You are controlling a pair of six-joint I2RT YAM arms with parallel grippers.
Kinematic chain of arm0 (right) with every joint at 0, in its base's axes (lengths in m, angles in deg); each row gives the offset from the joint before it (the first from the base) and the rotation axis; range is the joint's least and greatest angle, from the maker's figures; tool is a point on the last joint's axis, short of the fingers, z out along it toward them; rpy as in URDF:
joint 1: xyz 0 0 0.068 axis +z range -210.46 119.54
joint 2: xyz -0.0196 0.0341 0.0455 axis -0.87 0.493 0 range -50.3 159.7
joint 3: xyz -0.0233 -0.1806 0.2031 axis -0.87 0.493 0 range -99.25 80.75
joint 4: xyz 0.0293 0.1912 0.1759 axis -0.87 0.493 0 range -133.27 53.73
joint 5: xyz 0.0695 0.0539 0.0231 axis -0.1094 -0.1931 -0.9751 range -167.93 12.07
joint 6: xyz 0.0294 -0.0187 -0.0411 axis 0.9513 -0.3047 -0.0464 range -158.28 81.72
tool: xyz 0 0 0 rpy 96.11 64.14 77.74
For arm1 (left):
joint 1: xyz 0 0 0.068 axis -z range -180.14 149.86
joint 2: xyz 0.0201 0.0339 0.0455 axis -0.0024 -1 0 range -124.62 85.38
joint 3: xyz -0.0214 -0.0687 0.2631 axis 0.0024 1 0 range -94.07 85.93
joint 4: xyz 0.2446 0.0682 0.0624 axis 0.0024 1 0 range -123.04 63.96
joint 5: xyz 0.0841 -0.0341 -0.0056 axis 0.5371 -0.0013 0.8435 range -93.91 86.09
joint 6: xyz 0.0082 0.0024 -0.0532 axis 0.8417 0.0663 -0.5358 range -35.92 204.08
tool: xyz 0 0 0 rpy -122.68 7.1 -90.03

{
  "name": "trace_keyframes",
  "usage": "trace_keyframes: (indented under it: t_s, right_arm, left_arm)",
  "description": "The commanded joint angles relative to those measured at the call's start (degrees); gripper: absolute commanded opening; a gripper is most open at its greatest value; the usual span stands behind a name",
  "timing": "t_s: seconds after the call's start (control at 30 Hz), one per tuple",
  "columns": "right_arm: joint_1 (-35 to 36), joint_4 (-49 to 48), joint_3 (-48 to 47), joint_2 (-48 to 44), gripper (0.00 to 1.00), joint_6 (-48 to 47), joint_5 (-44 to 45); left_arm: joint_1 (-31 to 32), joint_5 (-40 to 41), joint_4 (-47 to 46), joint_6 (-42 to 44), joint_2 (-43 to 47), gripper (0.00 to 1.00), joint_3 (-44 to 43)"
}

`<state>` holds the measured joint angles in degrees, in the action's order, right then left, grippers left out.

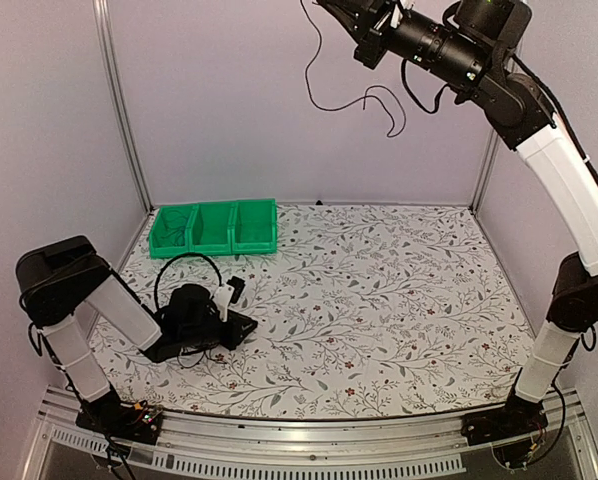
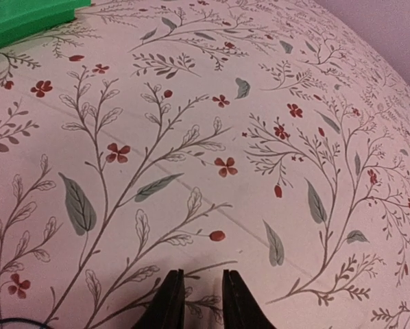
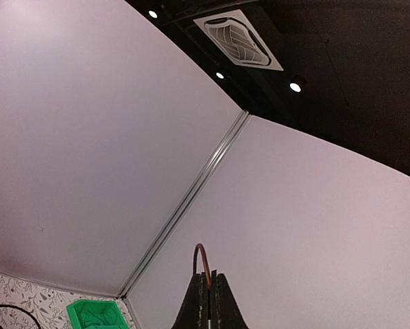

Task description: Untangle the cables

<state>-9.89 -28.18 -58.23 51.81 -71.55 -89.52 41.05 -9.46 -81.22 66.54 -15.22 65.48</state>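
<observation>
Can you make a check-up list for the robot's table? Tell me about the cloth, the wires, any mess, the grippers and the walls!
Surface: flowery tablecloth, flat, no stains seen.
Job's things: one thin cable dangles in the air from the raised right gripper. Thin dark lines in the left compartment of the green bin may be more cables.
Clutter: nothing seen.
Grippers: right gripper shut on a loop of the thin cable, high up. The left gripper is low over the cloth, slightly open and empty.
Cables: thicker black cables belong to the arms; one loops beside the left arm.
Surroundings: lilac walls, metal posts, ceiling vent and lights.
</observation>
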Motion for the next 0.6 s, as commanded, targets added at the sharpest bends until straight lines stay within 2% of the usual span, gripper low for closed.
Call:
trace_keyframes:
  t_s: [0.0, 0.17, 0.23, 0.4, 0.57]
  right_arm:
    - [-0.19, -0.50, 7.69, -3.31, 0.00, -3.27, 1.09]
    - [-0.20, -0.86, 21.16, -8.57, 0.00, -2.95, 0.53]
    - [-0.52, -1.76, 26.61, -10.03, 0.00, -2.09, 1.53]
    - [-0.68, -2.96, 35.56, -11.91, 0.00, 1.09, -2.40]
    - [-0.73, -2.92, 39.14, -10.00, 0.00, 6.53, -4.27]
  left_arm:
    - [0.05, -0.07, 9.68, -0.85, 3.38, 0.22, -1.51]
    - [0.68, 2.69, 21.31, -3.16, 13.54, 0.40, -7.70]
    - [1.72, 4.97, 24.77, -5.20, 19.49, 0.44, -9.22]
    - [4.47, 16.14, 34.89, -10.82, 32.22, 0.51, -10.09]
    - [4.61, 20.42, 41.55, -10.53, 40.03, 0.53, -7.83]
